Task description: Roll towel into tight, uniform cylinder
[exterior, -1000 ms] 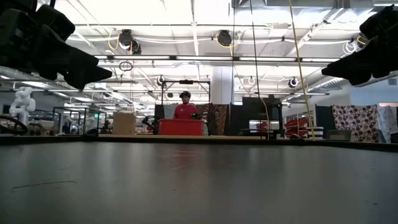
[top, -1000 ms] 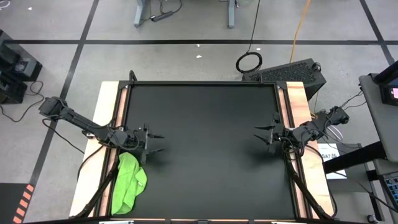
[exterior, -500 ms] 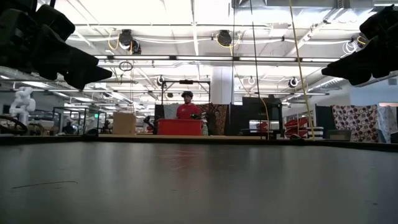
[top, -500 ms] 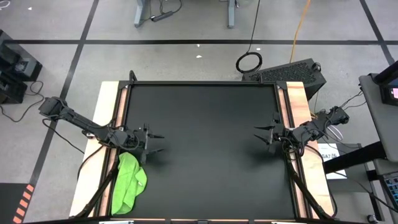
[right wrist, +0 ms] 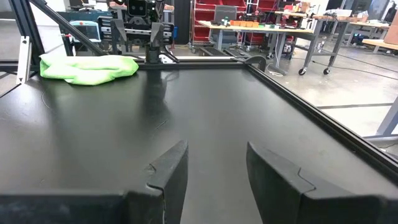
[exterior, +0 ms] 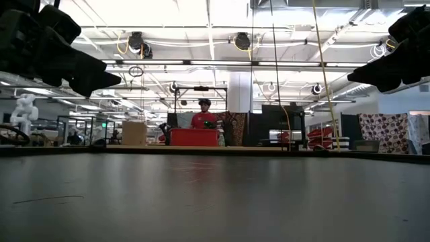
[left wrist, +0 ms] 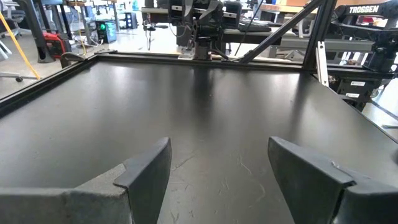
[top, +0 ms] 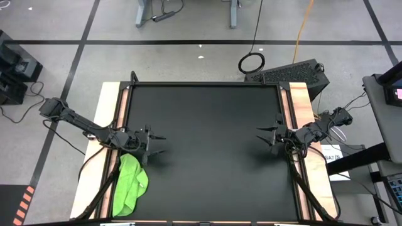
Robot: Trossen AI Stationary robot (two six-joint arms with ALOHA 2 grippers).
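Observation:
The lime-green towel (top: 130,184) lies crumpled at the table's near left corner, partly on the black mat (top: 207,157) and partly on the wooden side strip. It also shows in the right wrist view as a low green heap (right wrist: 87,67). My left gripper (top: 160,144) hovers open over the mat's left side, just beyond the towel's far end, with only bare mat between its fingers (left wrist: 219,149). My right gripper (top: 259,135) hovers open over the mat's right side, fingers pointing toward the left (right wrist: 217,149), nothing between them.
A raised black frame (top: 204,83) borders the mat, with wooden strips (top: 301,107) along both sides. Cables run along the near corners. The mat's whole middle lies bare between the two grippers. A person in red (exterior: 203,117) stands far off in the room.

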